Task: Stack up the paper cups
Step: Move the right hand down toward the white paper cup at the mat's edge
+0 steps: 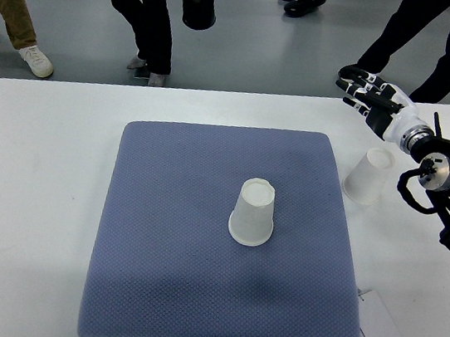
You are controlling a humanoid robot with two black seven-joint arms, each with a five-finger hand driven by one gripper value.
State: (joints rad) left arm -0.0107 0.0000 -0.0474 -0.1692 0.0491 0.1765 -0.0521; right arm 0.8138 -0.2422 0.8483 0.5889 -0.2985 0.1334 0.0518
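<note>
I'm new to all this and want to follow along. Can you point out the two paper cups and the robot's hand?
cup on the mat [252,214], top view, its side wall.
cup off the mat [368,177], top view, its side wall.
right hand [368,90], top view, middle of the hand.

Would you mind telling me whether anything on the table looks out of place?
One paper cup stands upside down on the blue mat, but the second cup sits off the mat on the bare white table, beside the mat's right edge, below the right hand.
</note>
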